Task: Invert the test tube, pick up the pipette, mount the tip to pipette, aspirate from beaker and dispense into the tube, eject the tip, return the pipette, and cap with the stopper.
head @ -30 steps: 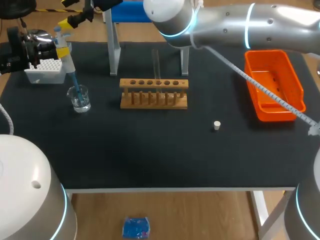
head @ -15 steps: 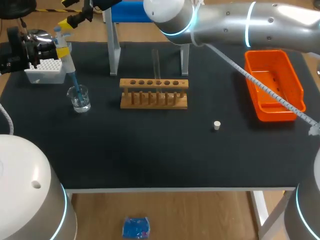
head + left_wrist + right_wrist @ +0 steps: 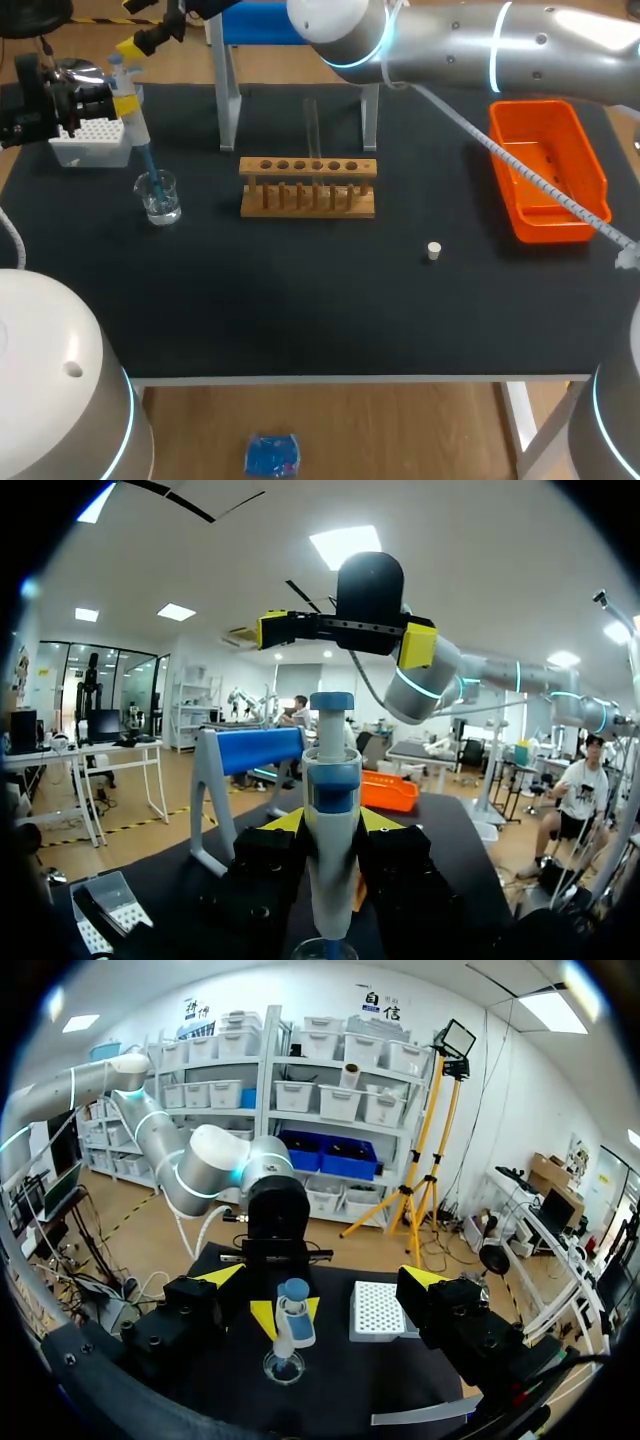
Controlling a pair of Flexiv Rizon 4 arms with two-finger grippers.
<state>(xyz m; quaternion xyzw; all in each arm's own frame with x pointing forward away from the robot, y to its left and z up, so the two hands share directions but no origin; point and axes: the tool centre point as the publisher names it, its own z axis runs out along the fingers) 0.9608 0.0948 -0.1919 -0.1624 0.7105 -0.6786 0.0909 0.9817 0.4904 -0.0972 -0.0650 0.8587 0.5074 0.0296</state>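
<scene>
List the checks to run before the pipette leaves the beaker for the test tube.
1. Grip on pipette: ok. The left pincer has a finger on each side of it.
2. Tip in beaker: ok. It reaches down inside the glass.
3. Liquid drawn into the tip: cannot tell.
4. Test tube ready: ok. It stands upright in the rack.
5. Tube uncapped: ok. The stopper lies on the table.
6. Right pincer clear of the path: cannot tell. It is open and faces the pipette.
</scene>
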